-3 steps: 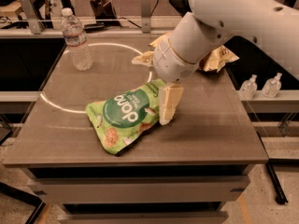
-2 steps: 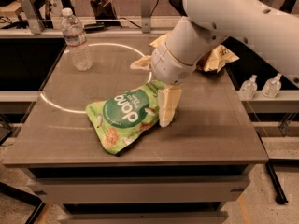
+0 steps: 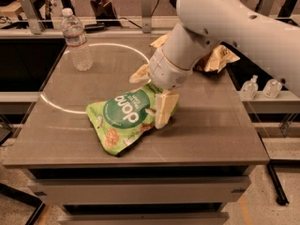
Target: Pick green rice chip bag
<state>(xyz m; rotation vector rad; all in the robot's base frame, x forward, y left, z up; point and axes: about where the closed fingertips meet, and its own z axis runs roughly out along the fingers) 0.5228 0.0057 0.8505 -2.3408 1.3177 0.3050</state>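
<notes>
Camera view puts the green rice chip bag (image 3: 123, 120) in front of you near the middle of the worktop (image 3: 215, 137), a little closer to the near edge than the far one. It lies flat and crumpled, its long side slanting from near-left up to far-right. Its dark green round logo faces up with the white lettering upside down to you, and the pictured rice chips are at its near-left end.

Your gripper (image 3: 163, 108) is down at the bag's far-right end. The cream part you can see points at the worktop and overlaps that end of the bag. The white arm (image 3: 220, 27) reaches in from the far-right corner and you can see that the jaws are still wide apart, not closed on the bag. The rest of the bag stretches left and toward you from the gripper, resting on the surface.

You also have a clear water bottle (image 3: 75, 39) standing upright near the far-left corner. A brown and yellow chip bag (image 3: 219, 58) lies toward the far-right edge, partly behind the arm.
</notes>
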